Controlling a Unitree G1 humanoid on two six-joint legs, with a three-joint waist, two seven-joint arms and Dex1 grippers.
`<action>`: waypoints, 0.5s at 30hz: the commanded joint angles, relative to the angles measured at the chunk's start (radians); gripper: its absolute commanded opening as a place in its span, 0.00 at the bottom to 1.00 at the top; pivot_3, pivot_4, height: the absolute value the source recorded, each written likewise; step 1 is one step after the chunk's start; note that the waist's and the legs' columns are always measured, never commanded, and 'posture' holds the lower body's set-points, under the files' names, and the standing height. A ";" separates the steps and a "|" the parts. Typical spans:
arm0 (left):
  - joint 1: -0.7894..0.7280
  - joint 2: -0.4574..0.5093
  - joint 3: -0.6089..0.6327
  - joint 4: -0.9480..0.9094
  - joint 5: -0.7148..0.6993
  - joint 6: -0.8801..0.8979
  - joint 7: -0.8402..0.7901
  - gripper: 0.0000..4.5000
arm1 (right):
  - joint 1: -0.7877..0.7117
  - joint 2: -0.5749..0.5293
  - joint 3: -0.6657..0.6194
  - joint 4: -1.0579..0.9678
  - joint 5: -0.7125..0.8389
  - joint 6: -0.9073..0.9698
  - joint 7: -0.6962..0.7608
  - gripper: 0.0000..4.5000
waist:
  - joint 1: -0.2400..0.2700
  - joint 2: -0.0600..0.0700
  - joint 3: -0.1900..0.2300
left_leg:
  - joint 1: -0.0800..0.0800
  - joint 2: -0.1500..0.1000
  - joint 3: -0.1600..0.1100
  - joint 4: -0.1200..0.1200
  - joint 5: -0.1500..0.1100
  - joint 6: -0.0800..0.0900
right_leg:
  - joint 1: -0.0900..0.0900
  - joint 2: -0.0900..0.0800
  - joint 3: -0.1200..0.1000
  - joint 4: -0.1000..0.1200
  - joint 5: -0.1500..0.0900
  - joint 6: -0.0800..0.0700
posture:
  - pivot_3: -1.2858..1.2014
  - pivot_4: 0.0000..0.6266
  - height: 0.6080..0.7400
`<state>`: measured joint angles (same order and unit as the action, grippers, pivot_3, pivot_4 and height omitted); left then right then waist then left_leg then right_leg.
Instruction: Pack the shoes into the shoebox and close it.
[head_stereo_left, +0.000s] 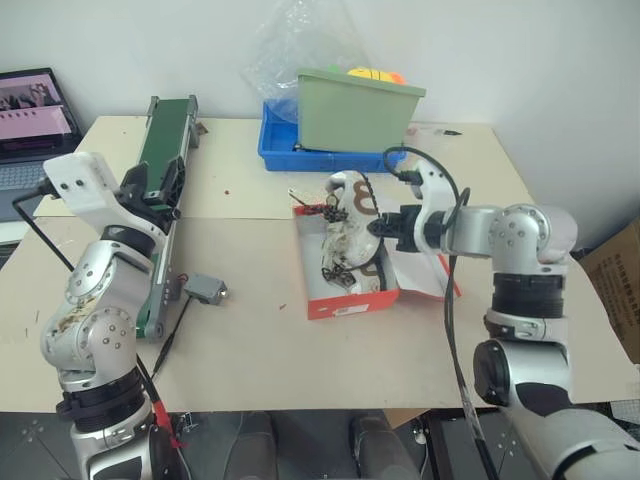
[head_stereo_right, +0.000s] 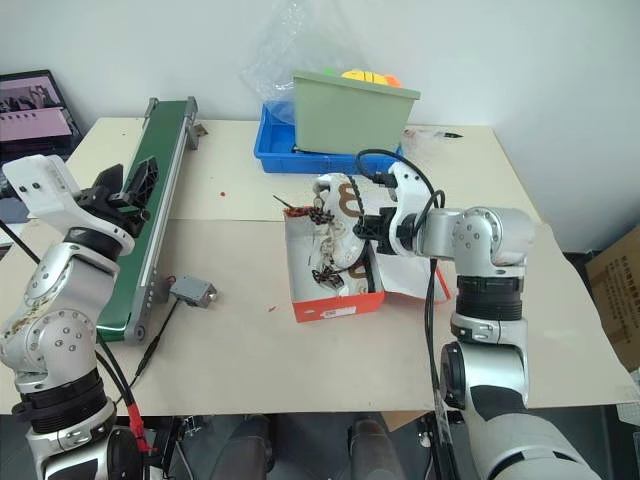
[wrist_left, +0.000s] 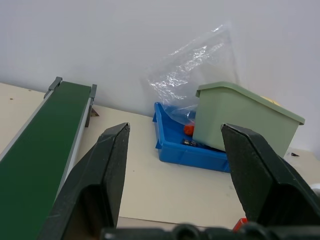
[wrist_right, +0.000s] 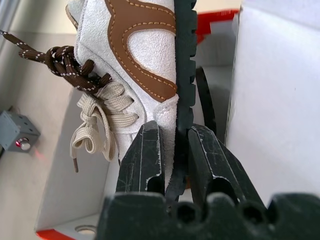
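The red-orange shoebox (head_stereo_left: 350, 303) lies open at the table's middle, its white lid flap (head_stereo_left: 425, 275) folded out to the right. One off-white shoe (head_stereo_left: 343, 262) with dark laces lies inside it. The second shoe (wrist_right: 131, 45) stands tilted at the box's far end, heel raised over the far wall. My right gripper (wrist_right: 175, 150) is shut on this shoe's dark sole edge, reaching in from the box's right side (head_stereo_left: 382, 228). Held up over the green belt at the left, my left gripper (wrist_left: 172, 165) is open and holds nothing, well away from the box.
A long green conveyor belt (head_stereo_left: 160, 190) runs along the table's left. A small grey box with a cable (head_stereo_left: 205, 289) lies left of the shoebox. A blue tray (head_stereo_left: 285, 150), a pale green bin (head_stereo_left: 355, 110) and a clear plastic bag stand at the back. A laptop (head_stereo_left: 35, 110) sits far left.
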<state>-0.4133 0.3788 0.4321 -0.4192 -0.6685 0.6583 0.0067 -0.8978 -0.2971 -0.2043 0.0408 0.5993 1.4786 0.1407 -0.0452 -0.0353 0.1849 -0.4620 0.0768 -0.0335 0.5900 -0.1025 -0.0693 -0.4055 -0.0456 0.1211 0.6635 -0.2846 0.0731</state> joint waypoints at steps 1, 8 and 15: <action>-0.004 0.000 -0.009 -0.026 0.004 -0.014 -0.001 0.69 | -0.014 0.021 -0.019 -0.076 0.002 0.045 -0.005 0.07 | 0.000 0.000 0.000 | 0.000 0.000 0.000 0.000 0.000 0.000 | 0.000 0.000 0.000 0.000 0.000 0.000 | 0.52 0.24 1.00; 0.001 -0.022 -0.007 -0.007 -0.006 -0.030 -0.008 0.69 | 0.026 0.054 -0.032 -0.174 0.000 0.133 -0.024 0.07 | 0.005 0.000 0.000 | 0.000 0.000 0.000 0.000 0.000 0.000 | 0.000 0.000 0.000 0.000 0.000 0.000 | 0.52 0.24 1.00; 0.018 -0.067 -0.039 -0.013 0.010 -0.044 -0.006 0.69 | 0.040 0.008 -0.007 -0.214 0.077 0.136 -0.025 0.07 | 0.004 0.000 0.000 | 0.000 0.000 0.000 0.000 0.000 0.000 | 0.000 0.000 0.000 0.000 0.000 0.000 | 0.52 0.24 1.00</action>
<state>-0.4007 0.3141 0.4026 -0.4046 -0.6683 0.6420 0.0064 -0.8545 -0.2729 -0.2072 -0.1210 0.6335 1.6068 0.1163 -0.0408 -0.0353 0.1849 -0.4619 0.0767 -0.0336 0.5901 -0.1025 -0.0693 -0.4050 -0.0458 0.1210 0.6629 -0.2846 0.0731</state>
